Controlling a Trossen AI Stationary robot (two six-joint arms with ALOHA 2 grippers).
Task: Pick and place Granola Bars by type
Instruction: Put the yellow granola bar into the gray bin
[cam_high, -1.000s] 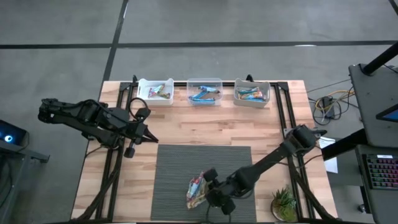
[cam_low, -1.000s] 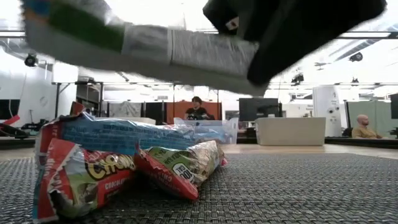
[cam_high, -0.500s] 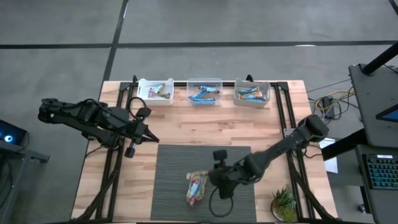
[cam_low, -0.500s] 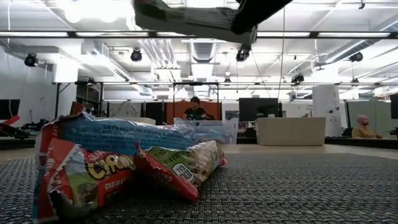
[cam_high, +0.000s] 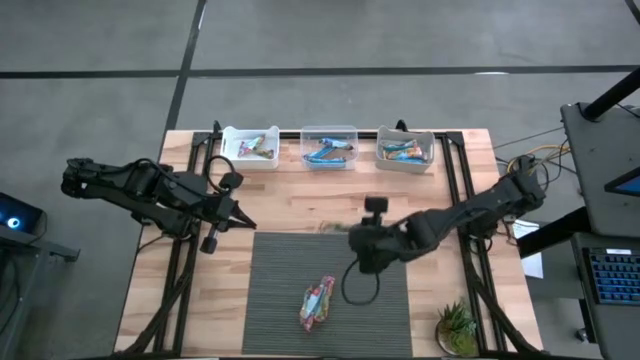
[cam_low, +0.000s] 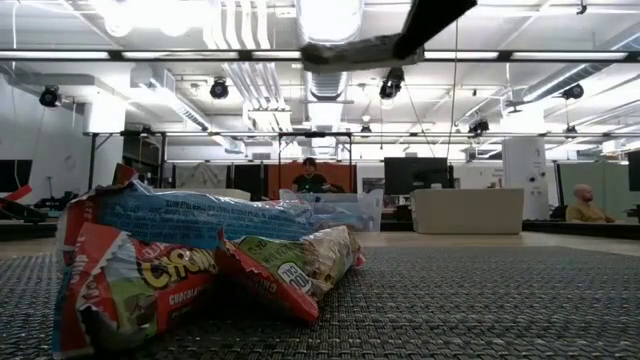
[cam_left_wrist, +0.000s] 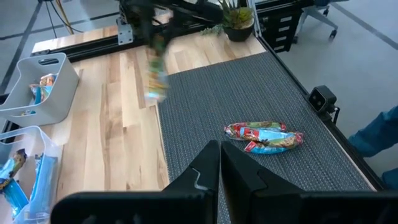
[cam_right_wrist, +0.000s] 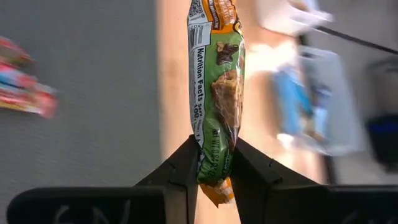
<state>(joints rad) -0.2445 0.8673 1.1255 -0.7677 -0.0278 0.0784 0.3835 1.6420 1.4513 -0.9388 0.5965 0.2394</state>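
Right gripper (cam_right_wrist: 213, 163): pinching a green bar (cam_right_wrist: 216, 81) by one end, carried above the far edge of the mat (cam_high: 290, 270), between the pile and the bins.
Left gripper (cam_left_wrist: 219, 163): fingers pressed together, holding nothing; it waits over the wood at the left of the table (cam_high: 160, 290).
Pile (cam_high: 318, 302): three or so bars lie touching on the mat, a blue one on top of red-and-green ones, well apart from the carried bar.
Bins: left bin (cam_high: 249, 147), middle bin (cam_high: 329, 146) and right bin (cam_high: 405, 148) stand in a row at the far edge, each already holding bars.
Risk, slip: the grip is on the wrapper's end only, so the long free part may swing and work loose in a quick move.
Risk, wrong bin: the middle and right bins look mostly blue; the green bar probably belongs in the right one, which also shows orange like the bar's ends.
Risk, rim: a hanging bar could catch a bin wall if brought in low.
In the way: nothing lies between the bar and the bins; the left arm sits near the path to the left bin.
Nearby: a plant (cam_high: 457, 328) at the near right corner.
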